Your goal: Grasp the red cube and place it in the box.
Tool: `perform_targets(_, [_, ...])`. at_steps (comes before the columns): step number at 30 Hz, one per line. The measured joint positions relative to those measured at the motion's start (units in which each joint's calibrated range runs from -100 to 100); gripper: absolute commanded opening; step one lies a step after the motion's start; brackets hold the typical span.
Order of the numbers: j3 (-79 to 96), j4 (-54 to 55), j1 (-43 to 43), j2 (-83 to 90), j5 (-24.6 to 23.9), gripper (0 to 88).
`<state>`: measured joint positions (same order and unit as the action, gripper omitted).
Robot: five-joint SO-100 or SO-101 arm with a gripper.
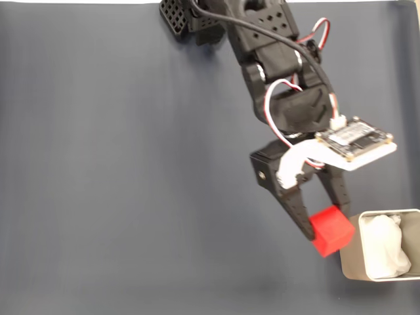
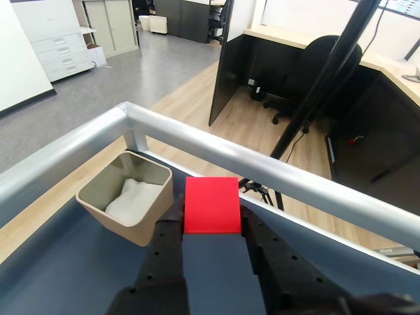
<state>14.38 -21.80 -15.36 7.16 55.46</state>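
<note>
My gripper [image 1: 323, 231] has its fingers closed on the red cube [image 1: 332, 230]; the cube sits pinched between the fingertips, lifted off the dark mat [image 1: 118, 184]; in the fixed view it hangs just left of the box [image 1: 350, 262], near its upper-left corner; in the wrist view the cube [image 2: 211, 205] is right of the box [image 2: 141, 226]; white paper [image 1: 384, 246] lines the box inside.

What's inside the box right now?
The box holds crumpled white paper-like lining; whatever lies under it is covered. The red cube is not inside yet: the tool holds it beside the box.
</note>
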Motion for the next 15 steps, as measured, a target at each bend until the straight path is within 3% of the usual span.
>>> perform_targets(15, [-12.7, 0.0, -6.1, -12.8, -0.4, 0.0])
